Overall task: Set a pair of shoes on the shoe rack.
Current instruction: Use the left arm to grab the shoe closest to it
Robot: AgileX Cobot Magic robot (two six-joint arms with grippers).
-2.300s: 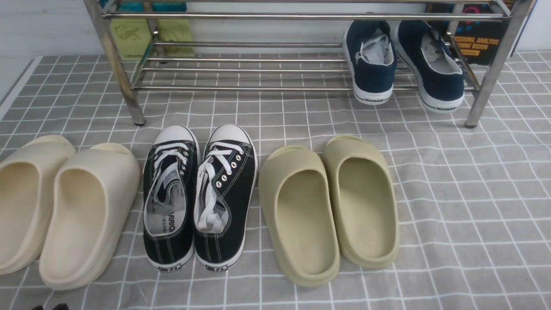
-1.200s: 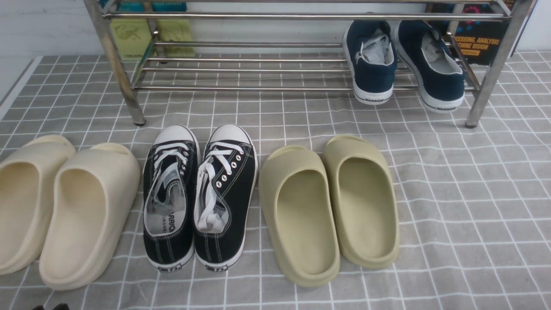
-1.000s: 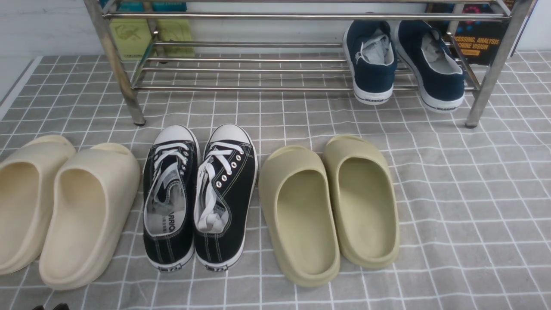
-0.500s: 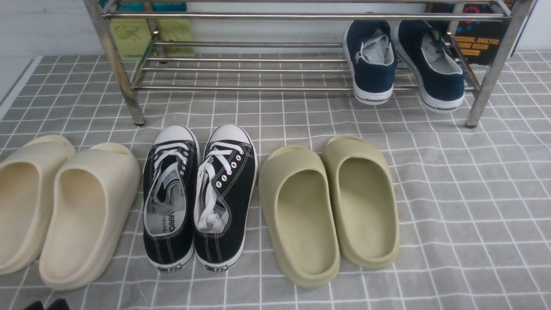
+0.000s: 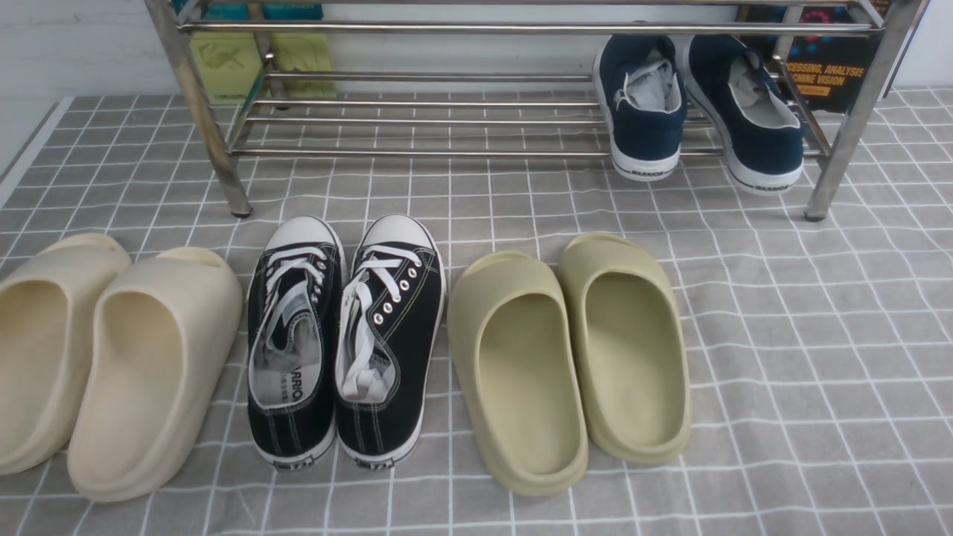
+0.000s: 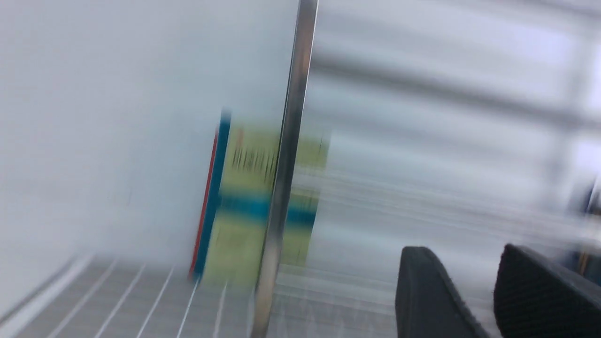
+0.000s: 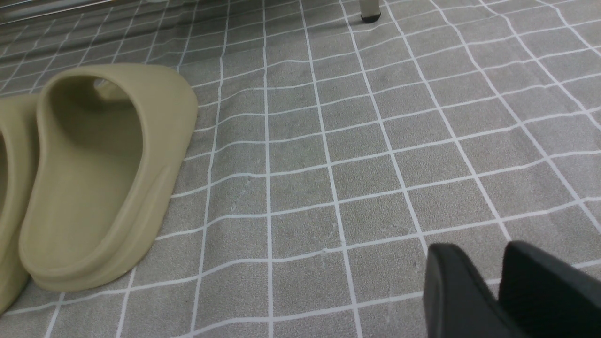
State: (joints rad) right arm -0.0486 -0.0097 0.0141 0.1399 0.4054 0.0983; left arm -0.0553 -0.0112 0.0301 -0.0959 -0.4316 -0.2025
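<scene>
Standing side by side with toes toward the shoe rack (image 5: 417, 152), the pair of black sneakers (image 5: 346, 342) was seen on the grey checked cloth (image 5: 819, 357), in front of the rack's left half and apart from it. The pair was flanked closely by beige slippers (image 5: 104, 357) on its left and olive slippers (image 5: 569, 357) on its right. On the rack's lower bars, at the right end, navy sneakers (image 5: 700, 112) were lodged with heels outward. Neither tool was caught by the front view, and the black sneakers were shown in neither wrist view, so their exact spacing could not be told. The right tool (image 7: 476, 245) was seen over bare cloth to the right of the olive slippers, so those slippers lay between it and the black pair. Its fingers (image 7: 450, 291) were parted by a narrow gap, with nothing pinched. The left wrist view was heavily blurred. In it the left tool (image 6: 465, 248) was pointed toward one of the rack's upright legs, with a yellow-green box (image 6: 244, 197) behind that leg. Its fingers (image 6: 422, 291) were likewise spread a little, and nothing was gripped.
</scene>
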